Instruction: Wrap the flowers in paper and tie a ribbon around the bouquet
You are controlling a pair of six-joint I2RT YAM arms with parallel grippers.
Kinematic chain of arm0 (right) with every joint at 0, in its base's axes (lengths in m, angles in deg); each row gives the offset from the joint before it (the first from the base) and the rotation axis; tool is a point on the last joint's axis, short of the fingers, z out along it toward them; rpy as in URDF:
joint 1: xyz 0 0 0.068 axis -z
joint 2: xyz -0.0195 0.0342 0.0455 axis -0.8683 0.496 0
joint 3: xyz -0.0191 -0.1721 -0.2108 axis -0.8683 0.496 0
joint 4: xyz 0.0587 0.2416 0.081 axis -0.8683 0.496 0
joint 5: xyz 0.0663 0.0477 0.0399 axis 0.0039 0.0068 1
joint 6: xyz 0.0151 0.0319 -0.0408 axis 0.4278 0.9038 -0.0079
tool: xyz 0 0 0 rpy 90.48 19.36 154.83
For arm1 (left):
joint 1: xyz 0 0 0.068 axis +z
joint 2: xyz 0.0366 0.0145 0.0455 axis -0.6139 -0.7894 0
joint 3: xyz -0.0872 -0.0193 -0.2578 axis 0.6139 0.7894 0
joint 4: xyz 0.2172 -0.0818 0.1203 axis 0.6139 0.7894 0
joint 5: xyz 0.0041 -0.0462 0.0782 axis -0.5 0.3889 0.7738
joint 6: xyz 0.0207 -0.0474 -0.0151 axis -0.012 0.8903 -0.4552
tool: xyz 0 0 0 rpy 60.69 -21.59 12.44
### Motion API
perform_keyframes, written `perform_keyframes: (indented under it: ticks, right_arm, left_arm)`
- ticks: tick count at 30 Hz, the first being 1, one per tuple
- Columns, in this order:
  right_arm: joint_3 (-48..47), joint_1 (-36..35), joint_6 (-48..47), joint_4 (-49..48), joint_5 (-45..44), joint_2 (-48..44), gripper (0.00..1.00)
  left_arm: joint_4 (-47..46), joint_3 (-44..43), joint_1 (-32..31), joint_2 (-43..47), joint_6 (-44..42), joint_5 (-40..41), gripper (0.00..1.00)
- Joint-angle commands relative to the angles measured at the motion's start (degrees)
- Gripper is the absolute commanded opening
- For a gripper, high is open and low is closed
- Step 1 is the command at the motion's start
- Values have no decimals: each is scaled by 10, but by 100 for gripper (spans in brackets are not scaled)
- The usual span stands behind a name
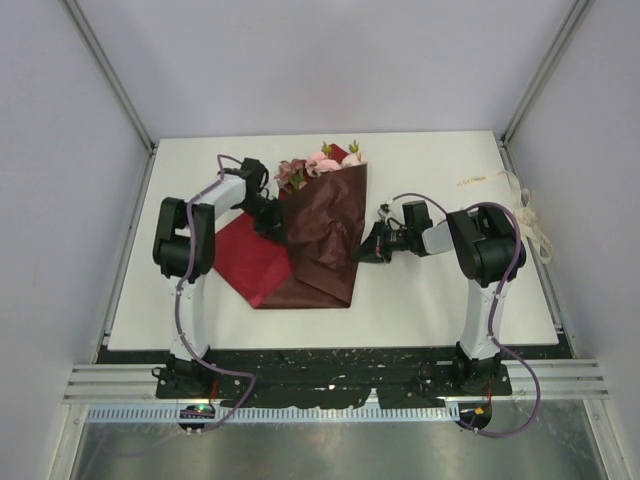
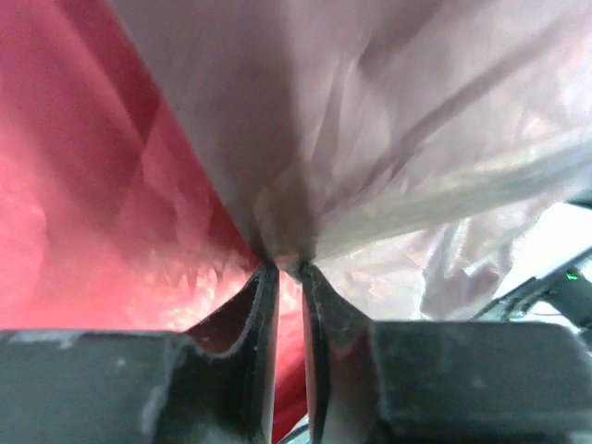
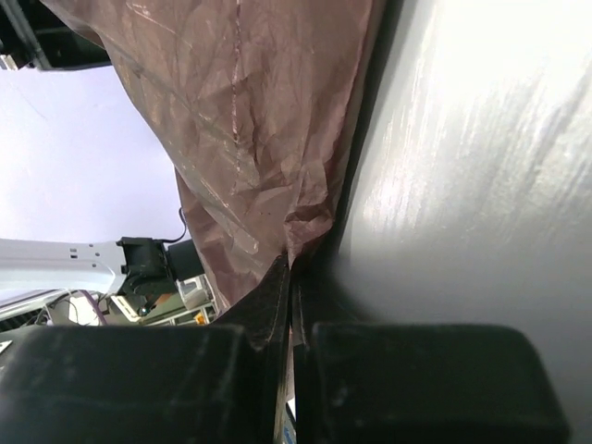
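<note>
Paper (image 1: 325, 235), dark maroon and a bit shiny, lies folded over the flowers (image 1: 318, 165) in the middle of the white surface (image 1: 430, 300). Pink blooms and green leaves poke out at the far end. A red flap of the paper lies flat on the left side.

The left fingers (image 2: 261, 314) are nearly together but opening, with a fold of the paper loose right at their tips, on the left edge of the wrap. The right fingers (image 3: 270, 310) are pressed tight together at the right edge of the paper. A bit of the paper is caught between them. The cream ribbon (image 1: 527, 205) lies well apart, near the right edge of the surface, and nothing touches it.

I think the paper is light and thin. It crinkles, and it may spring open when let go. It could tear if pulled hard, so a pinch on an edge or corner looks best. The flowers are soft and easy to squash, so I would hold the wrap at its narrow end, not at the blooms.
</note>
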Motion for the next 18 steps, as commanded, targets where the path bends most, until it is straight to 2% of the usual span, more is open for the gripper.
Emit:
perform_keyframes:
  ticks: [1, 2, 4, 9, 13, 16, 18]
  right_arm:
    - [-11, 2, -29, 0, -32, -15, 6]
    - [-10, 1, -35, 5, -38, -19, 6]
    - [-8, 1, -41, 8, -42, -24, 6]
    - [-6, 1, -54, 20, -54, -30, 6]
    - [-12, -4, -72, 41, -66, -41, 6]
    - [-13, -6, -78, 45, -71, -41, 6]
    - [-14, -6, -82, 50, -76, -42, 6]
  left_arm:
    - [-228, 152, 53, 162, 109, -139, 42]
    - [-300, 210, 64, 192, 144, -149, 53]
    - [-368, 272, 82, 234, 193, -170, 69]
    - [-511, 375, 91, 253, 291, -196, 84]
    - [-634, 393, 75, 220, 352, -201, 87]
    - [-616, 383, 52, 189, 355, -181, 83]
    - [-603, 379, 39, 175, 354, -173, 74]
